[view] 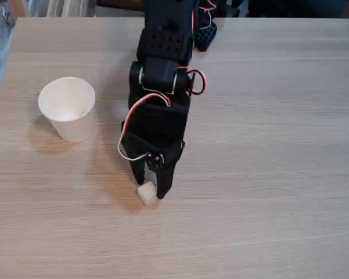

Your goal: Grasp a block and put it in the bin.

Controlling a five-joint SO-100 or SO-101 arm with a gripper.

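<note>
A: Fixed view, position?
B: Raised in front of the table (290, 174), angled steeply down, facing the arm (162, 75), which reaches toward the lens from the far edge.
A: Range?
B: Near. The wooden top spans almost the whole frame; a thin strip of background lies along the top edge.
A: Landmarks?
B: Cup (68, 108) at left, arm at centre.

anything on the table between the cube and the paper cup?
No. In the fixed view, only bare table with shadow lies between the cube and the paper cup.
</note>
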